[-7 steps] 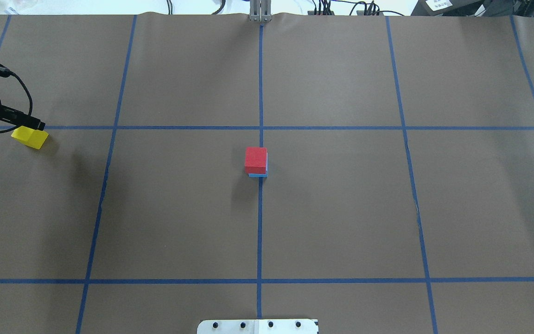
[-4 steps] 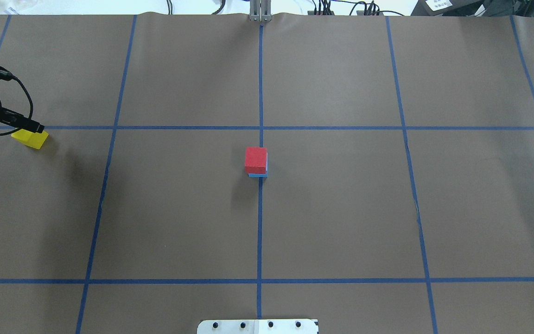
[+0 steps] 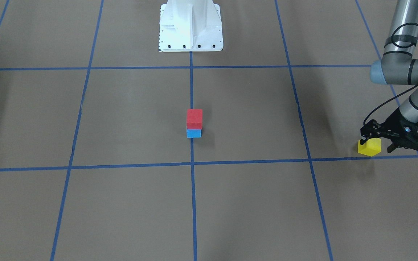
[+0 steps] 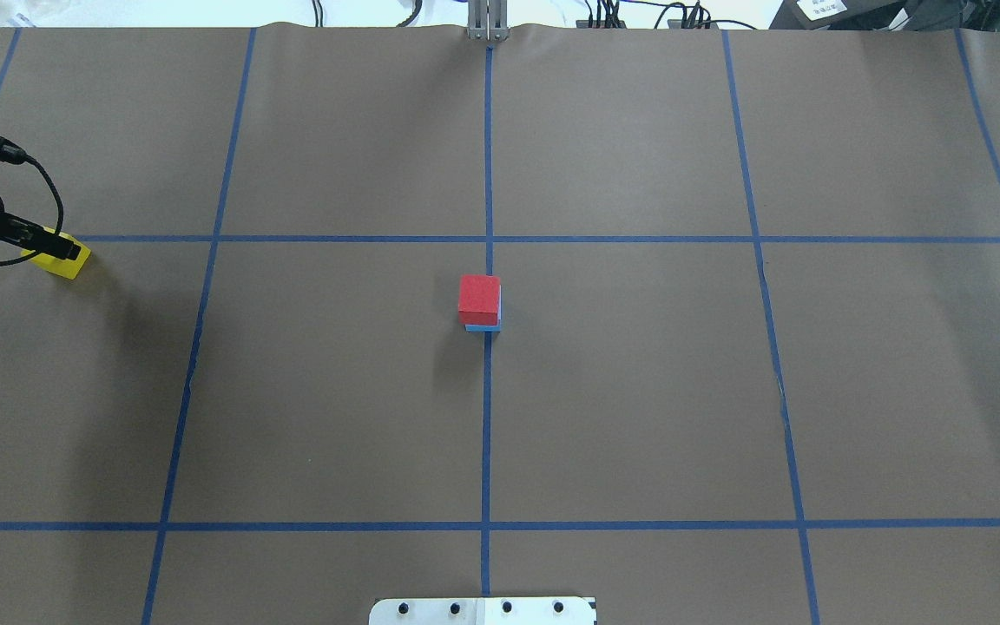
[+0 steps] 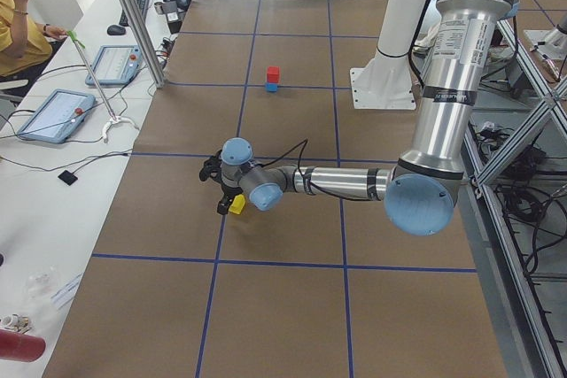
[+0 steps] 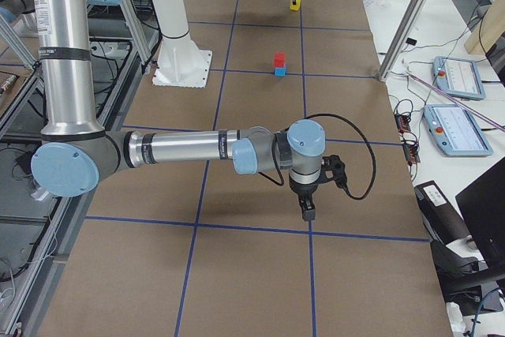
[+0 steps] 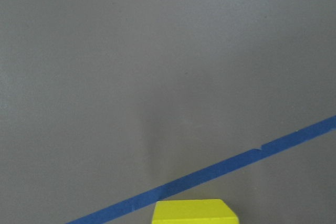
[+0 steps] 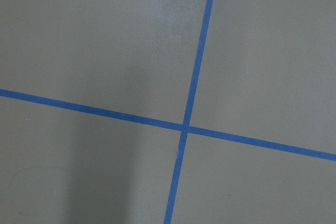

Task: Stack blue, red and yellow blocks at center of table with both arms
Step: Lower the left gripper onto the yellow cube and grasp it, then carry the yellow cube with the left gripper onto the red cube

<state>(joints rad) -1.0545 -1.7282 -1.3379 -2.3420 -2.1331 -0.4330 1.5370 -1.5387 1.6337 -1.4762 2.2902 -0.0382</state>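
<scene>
A red block (image 4: 478,298) sits on a blue block (image 4: 483,327) at the table's center, also seen in the front view as red (image 3: 194,118) on blue (image 3: 193,133). The yellow block (image 3: 369,146) lies on the table at the far left edge (image 4: 66,263). My left gripper (image 3: 376,144) is open and low over it, one finger over the block's edge and the other beside it. The left wrist view shows the block's top (image 7: 194,212) at the bottom edge. My right gripper (image 6: 306,211) hangs over bare table on the right; I cannot tell whether it is open.
Blue tape lines (image 4: 487,434) divide the brown table into squares. The robot's white base plate (image 3: 190,25) stands at the near middle edge. A side bench with tablets (image 5: 53,112) and a seated person lies beyond the far edge.
My left gripper has moved down and slightly left over the yellow block, covering more of it. The red and blue stack has not moved.
</scene>
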